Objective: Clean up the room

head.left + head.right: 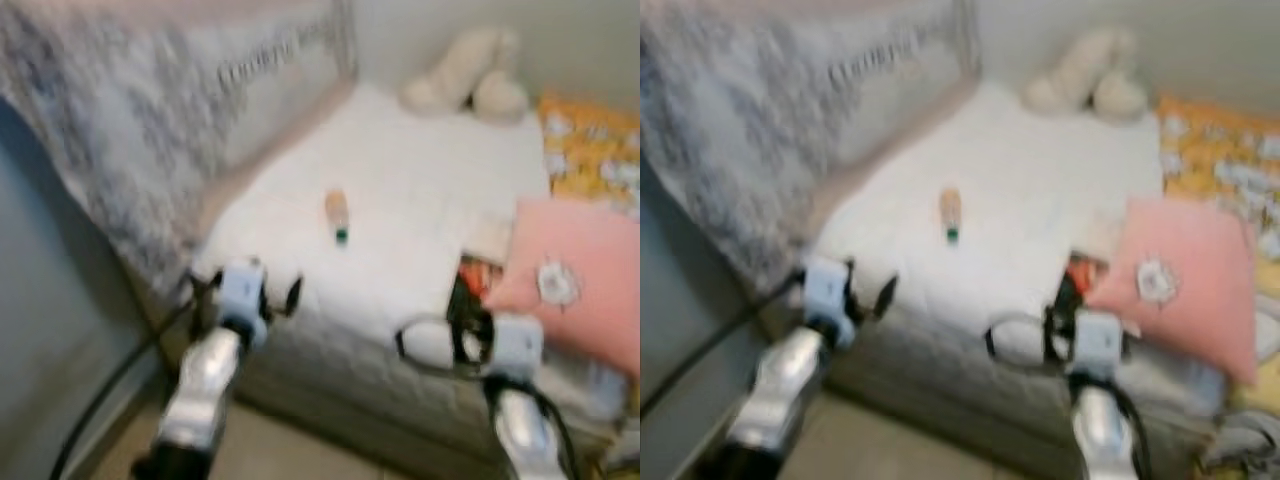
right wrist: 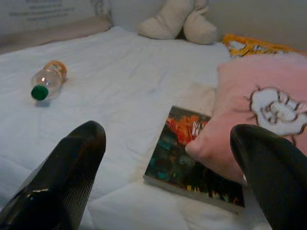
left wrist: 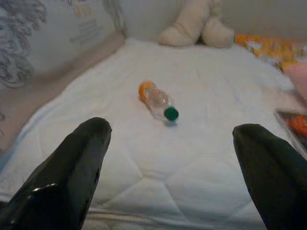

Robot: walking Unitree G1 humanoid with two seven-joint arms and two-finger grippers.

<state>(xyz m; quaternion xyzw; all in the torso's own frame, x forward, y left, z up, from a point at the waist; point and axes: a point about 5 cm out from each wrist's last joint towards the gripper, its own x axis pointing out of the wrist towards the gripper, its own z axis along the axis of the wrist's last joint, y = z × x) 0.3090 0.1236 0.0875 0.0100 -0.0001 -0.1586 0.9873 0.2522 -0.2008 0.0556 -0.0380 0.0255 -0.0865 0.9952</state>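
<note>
Left wrist view gives us the bed (image 3: 192, 163), white quilted cover, and lying on its side out in the middle is a clear plastic bottle (image 3: 157, 100) with an orange label and a green cap. The left gripper (image 3: 175, 158) hangs over the bed's near edge, jaws spread wide, nothing between them, the bottle well apart beyond the fingertips (image 3: 91, 139).

Over to the right gripper (image 2: 168, 158), also at the bed's near edge, jaws spread just as wide and empty. Just beyond it lies a book (image 2: 192, 163) with a dark, colourful cover, flat on the bed, and a pink pillow (image 2: 259, 110) with a white cartoon patch rests on the book's far corner.

At the head of the bed, a cream stuffed toy (image 1: 470, 75) sits against the wall, with an orange patterned blanket (image 1: 590, 150) beside it, behind the pillow.
</note>
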